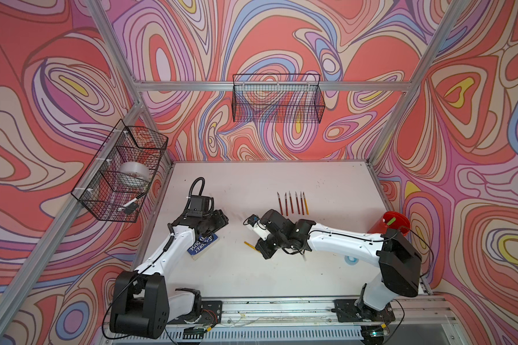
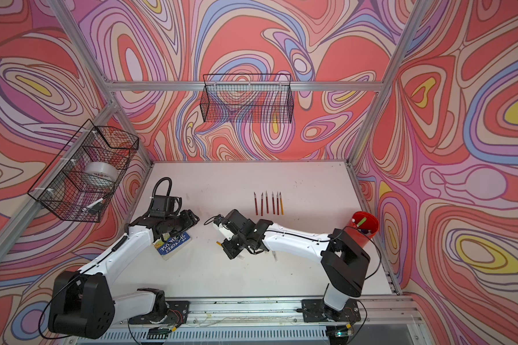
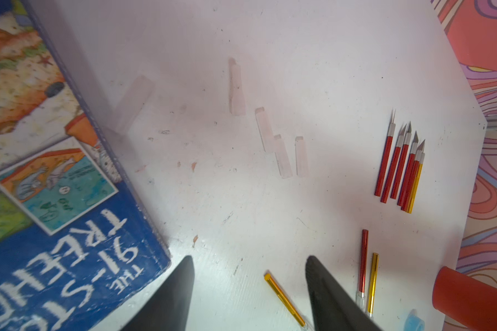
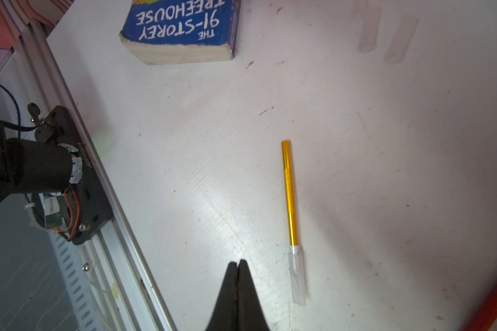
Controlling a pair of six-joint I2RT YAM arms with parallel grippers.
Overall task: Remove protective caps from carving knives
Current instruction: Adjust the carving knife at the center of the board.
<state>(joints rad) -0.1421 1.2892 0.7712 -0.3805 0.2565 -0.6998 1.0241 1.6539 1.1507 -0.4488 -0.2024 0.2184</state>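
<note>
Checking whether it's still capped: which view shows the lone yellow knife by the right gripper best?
Right wrist view: the yellow knife lies whole, cap on its tip. The left wrist view cuts off its capped end; both top views show it only as a stub.

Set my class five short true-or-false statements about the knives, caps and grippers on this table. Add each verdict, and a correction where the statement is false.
1. The right gripper is shut on the yellow knife. False: it is shut on nothing, and the knife lies on the table beside it.
2. That yellow knife wears its cap. True.
3. The left gripper is open, with nothing between its jaws. True.
4. Every knife in the row of knives is capped. False: their blades are bare.
5. Loose caps lie on the table. True.
</note>
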